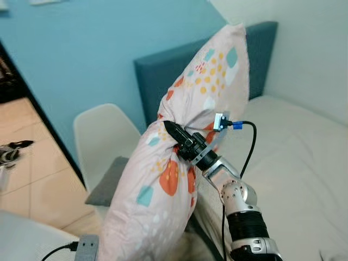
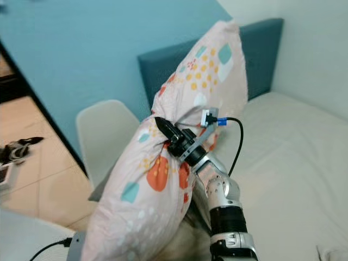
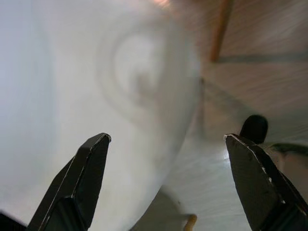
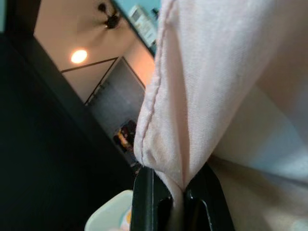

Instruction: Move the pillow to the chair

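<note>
A long pink pillow [image 1: 185,141] with orange, yellow and teal spots hangs upright in the air, between the bed and the white chair [image 1: 103,136]. My right gripper [image 1: 169,129] is shut on a fold of its cover near the middle; the pinched pink fabric [image 4: 178,144] shows between the black fingers in the right wrist view. The chair stands to the left of the pillow with a grey cushion [image 1: 109,182] on its seat. My left gripper [image 3: 166,183] hangs open over a blurred white surface, holding nothing.
A bed with a white sheet [image 1: 293,157] and a teal headboard [image 1: 163,70] fills the right side. A blue wall [image 1: 92,49] stands behind the chair. Tiled floor [image 1: 32,163] with a pile of cables and black gear lies at the left. A white surface with a cable [image 1: 60,250] sits bottom left.
</note>
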Available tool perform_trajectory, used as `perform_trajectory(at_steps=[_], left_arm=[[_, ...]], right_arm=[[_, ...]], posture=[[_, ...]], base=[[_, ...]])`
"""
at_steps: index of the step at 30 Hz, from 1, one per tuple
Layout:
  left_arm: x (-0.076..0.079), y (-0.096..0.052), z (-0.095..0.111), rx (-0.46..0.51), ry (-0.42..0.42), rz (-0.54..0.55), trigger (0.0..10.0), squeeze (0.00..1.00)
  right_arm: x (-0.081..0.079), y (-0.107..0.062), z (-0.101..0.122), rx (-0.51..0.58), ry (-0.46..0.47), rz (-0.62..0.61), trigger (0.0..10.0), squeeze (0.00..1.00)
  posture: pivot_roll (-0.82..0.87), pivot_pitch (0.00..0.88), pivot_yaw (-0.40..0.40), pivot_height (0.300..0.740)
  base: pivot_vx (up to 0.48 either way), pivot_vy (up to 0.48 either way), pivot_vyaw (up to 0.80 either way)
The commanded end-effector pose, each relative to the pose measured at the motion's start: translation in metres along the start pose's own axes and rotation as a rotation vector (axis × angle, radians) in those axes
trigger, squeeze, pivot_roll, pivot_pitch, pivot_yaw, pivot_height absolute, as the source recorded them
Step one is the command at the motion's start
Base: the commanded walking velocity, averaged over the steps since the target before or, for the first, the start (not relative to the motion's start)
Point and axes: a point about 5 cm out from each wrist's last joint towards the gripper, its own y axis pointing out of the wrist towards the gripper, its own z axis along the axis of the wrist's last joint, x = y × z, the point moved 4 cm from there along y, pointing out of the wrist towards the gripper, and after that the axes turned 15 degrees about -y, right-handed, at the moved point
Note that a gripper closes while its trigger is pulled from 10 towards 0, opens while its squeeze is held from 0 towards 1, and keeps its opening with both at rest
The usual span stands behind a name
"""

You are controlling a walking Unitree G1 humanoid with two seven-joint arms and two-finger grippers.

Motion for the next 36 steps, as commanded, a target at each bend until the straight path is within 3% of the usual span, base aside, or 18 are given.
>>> perform_trajectory(at_steps=[1, 36], left_arm=[[-0.0101, -0.0003, -0.0040, -0.016, 0.001, 0.028, 10.0, 0.00], [-0.0090, 0.0004, -0.0024, -0.022, 0.019, 0.021, 10.0, 0.00]], right_arm=[[-0.0198, 0.0144, 0.0057, 0.029, -0.012, 0.078, 10.0, 0.00], [-0.0206, 0.0175, 0.0019, 0.019, 0.006, 0.071, 10.0, 0.00]], posture=[[-0.12, 0.024, 0.058, 0.737], [-0.11, 0.012, 0.063, 0.737]], base=[[0.000, 0.000, 0.78], [0.000, 0.000, 0.78]])
